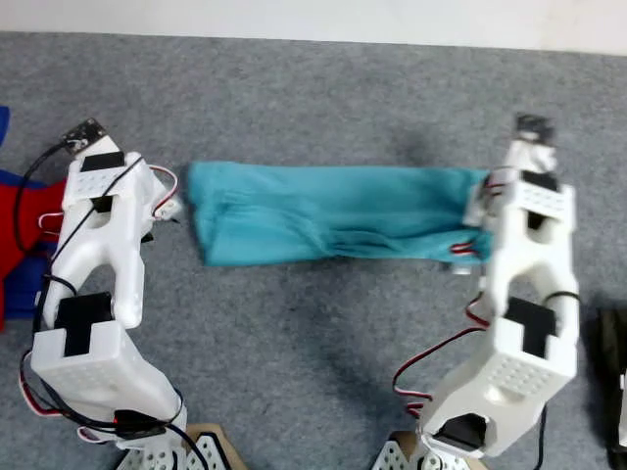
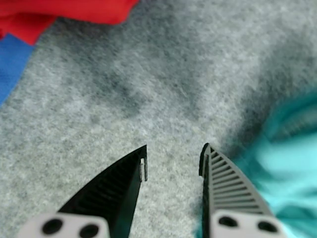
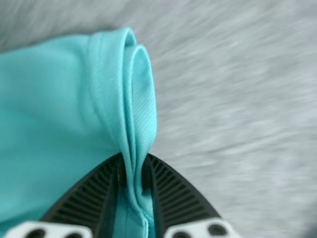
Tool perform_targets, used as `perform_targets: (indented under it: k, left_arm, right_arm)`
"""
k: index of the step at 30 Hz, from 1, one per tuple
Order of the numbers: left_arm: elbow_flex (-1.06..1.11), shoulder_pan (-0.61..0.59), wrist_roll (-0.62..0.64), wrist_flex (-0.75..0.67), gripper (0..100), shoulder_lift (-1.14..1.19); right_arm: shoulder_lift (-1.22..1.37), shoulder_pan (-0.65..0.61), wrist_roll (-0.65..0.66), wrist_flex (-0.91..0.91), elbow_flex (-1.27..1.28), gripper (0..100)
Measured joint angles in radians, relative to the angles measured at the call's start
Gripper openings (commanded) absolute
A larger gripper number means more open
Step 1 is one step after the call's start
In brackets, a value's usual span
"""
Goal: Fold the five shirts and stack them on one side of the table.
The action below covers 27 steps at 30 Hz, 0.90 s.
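Note:
A teal shirt (image 1: pixel 333 225) lies folded into a long strip across the middle of the grey felt table. My right gripper (image 3: pixel 133 176) is shut on the teal shirt's (image 3: pixel 59 119) hemmed edge at its right end, the fabric pinched between both fingers. My left gripper (image 2: pixel 173 158) hovers open over bare felt just beside the shirt's left end (image 2: pixel 287 163), nothing between its fingers. In the high view the left arm (image 1: pixel 98 225) stands at the strip's left end and the right arm (image 1: pixel 529 245) at its right end.
Red cloth (image 1: pixel 24 230) and blue cloth (image 1: pixel 15 284) lie at the table's left edge, also in the left wrist view as red cloth (image 2: pixel 59 12) and blue cloth (image 2: pixel 12 59). A dark object (image 1: pixel 615 382) sits at the right edge. Grey felt stretches in front of the shirt.

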Motion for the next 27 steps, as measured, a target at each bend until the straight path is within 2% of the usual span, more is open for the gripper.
perform_targets:
  k: [4, 9, 14, 22, 27]
  left_arm:
    - [0.000, 0.000, 0.000, -0.003, 19, 0.000]
    - [0.000, -0.029, 0.000, -0.028, 19, 0.000]
    - [0.000, -0.071, 0.000, -0.043, 19, 0.000]
    - [0.000, -0.097, 0.000, -0.046, 19, 0.000]
    - [0.000, -0.104, 0.000, -0.063, 19, 0.000]
  right_arm:
    - [0.002, 0.032, 0.014, 0.048, -0.101, 0.6]
    - [0.002, -0.068, 0.014, 0.203, -0.270, 0.6]
    - [0.002, -0.302, -0.020, 0.307, -0.396, 0.6]
    - [0.002, -0.701, -0.060, 0.304, -0.440, 0.6]
    - [0.002, -0.856, -0.060, 0.275, -0.440, 0.6]
